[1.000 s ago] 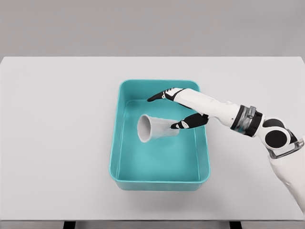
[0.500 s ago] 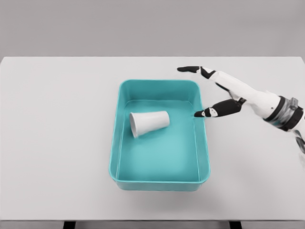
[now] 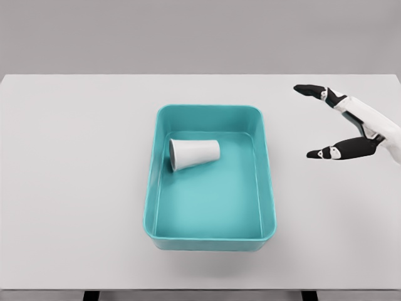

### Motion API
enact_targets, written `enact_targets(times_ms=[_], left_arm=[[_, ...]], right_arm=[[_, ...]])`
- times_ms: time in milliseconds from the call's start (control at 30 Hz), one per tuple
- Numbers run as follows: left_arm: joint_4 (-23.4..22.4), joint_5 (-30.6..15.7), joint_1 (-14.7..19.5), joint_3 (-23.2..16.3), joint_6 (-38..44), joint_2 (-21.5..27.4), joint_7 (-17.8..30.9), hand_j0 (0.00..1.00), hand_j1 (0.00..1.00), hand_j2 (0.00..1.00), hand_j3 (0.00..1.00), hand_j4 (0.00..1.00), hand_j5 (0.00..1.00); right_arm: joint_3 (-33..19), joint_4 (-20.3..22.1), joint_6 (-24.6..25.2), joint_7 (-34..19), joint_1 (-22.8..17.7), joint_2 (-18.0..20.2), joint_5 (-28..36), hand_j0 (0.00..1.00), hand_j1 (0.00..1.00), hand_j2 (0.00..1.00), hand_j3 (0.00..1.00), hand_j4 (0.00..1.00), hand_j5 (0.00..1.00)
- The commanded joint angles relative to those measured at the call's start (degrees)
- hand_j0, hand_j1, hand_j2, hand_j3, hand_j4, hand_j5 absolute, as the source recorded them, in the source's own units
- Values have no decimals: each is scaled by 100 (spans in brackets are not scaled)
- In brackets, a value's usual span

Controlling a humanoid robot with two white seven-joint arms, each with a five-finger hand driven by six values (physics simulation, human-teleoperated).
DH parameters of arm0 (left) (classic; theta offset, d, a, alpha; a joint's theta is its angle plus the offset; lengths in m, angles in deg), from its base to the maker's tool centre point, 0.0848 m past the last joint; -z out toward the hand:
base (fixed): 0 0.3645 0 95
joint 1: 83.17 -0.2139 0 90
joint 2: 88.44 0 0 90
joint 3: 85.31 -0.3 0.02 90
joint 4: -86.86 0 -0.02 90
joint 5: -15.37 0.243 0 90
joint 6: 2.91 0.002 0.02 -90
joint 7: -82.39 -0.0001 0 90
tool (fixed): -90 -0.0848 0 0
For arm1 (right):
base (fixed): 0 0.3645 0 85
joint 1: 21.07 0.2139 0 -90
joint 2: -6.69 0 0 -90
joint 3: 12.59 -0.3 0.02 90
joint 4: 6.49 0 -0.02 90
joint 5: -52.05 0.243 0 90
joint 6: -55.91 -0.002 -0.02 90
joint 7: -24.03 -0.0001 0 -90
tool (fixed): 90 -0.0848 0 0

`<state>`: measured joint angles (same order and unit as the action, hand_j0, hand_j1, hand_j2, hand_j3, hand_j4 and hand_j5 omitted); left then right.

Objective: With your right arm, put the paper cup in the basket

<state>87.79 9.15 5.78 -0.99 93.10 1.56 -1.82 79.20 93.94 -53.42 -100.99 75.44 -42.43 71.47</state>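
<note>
The wrist end of the right hand [image 3: 351, 122] runs off the right edge, but you still get the fingers [image 3: 307, 89], the dark thumb and much of the white palm; the wrist and the whole arm are out of frame. The table [image 3: 75, 188] gets chopped at the bottom edge, just dark stubs of its legs poking in there. Inside the basket [image 3: 152, 188], the near wall hides a strip of the floor behind it. The paper cup [image 3: 194, 153] lies on its side with the mouth turned left, so its inside isn't readable.
</note>
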Motion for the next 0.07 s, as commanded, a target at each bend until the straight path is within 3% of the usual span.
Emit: enact_targets(times_ms=[0, 33], left_arm=[[-5, -19, 0, -3, -4, 0, 9, 100, 100, 100, 100, 100, 100], [3, -19, 0, -3, -4, 0, 9, 100, 100, 100, 100, 100, 100]], right_arm=[[-12, 3, 8, 2, 0, -18, 44, 100, 100, 100, 100, 100, 100], [-12, 3, 8, 2, 0, -27, 44, 100, 100, 100, 100, 100, 100]])
